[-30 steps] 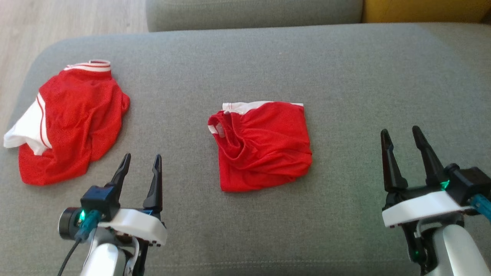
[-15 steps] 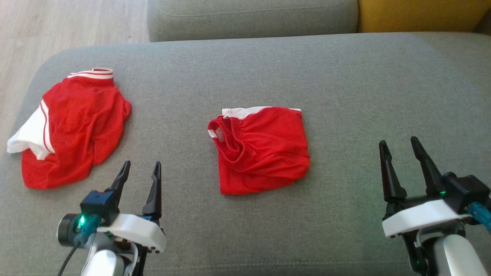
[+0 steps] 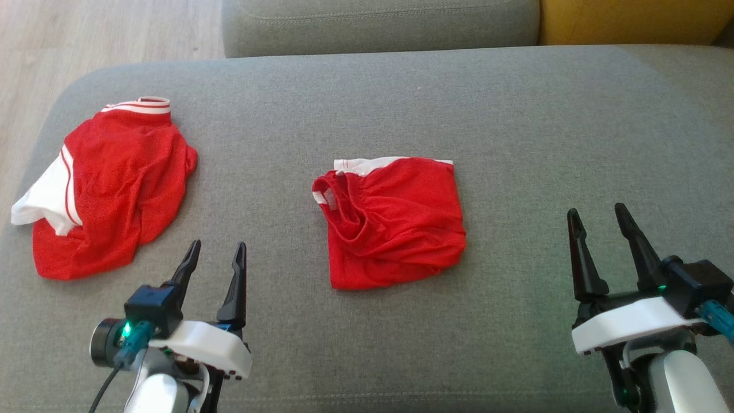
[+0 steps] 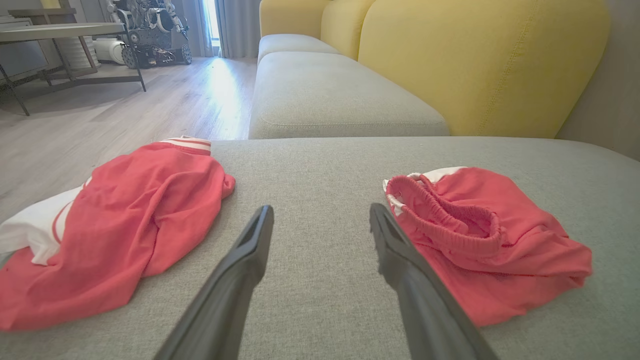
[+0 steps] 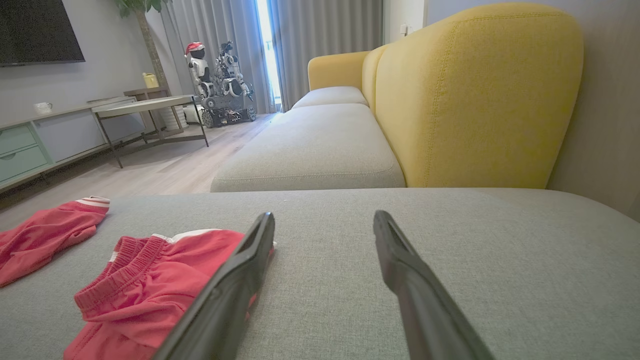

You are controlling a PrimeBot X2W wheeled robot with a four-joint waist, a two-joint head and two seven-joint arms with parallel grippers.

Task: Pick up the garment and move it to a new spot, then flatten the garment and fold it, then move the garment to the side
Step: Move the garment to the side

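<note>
Midway across the cushion (image 3: 516, 115) lies a red garment (image 3: 395, 223) (folded).

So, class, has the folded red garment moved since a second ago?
No. The folded red garment keeps its spacing from the crumpled red garment; only the camera shifted.

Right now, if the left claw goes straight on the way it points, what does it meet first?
Probably the bare grey seat cushion: the left claw points into the gap between the red garment on its left and the red shorts on its right, touching neither. Its downward tilt is unclear.
</note>
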